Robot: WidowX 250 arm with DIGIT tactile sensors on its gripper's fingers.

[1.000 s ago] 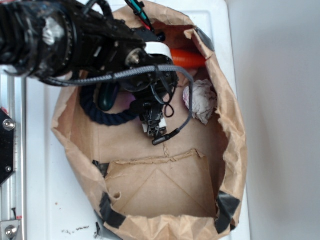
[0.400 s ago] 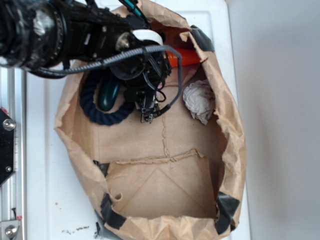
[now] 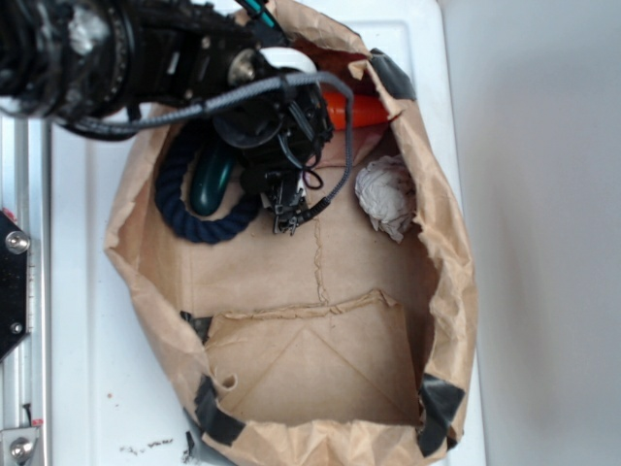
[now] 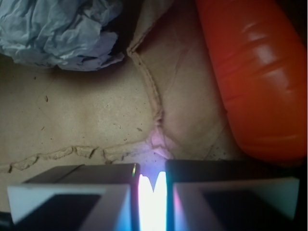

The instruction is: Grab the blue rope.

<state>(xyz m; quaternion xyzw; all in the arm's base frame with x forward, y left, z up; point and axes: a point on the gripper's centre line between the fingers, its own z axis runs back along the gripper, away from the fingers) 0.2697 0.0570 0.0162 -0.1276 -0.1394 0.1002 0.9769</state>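
A: Where's the black arm? 
B: Reaching in from the far left over the crumpled brown paper bag, black gripper pointing down, jaws nearly together, empty.

A: And the thick navy twisted rope? 
B: Curved on the bag floor, just left of the pincer, around a dark green cucumber-shaped toy.

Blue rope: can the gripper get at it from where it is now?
Probably yes: the blue rope lies uncovered on the bag floor, just beside the gripper. Only the green toy, inside its curve, crowds it.
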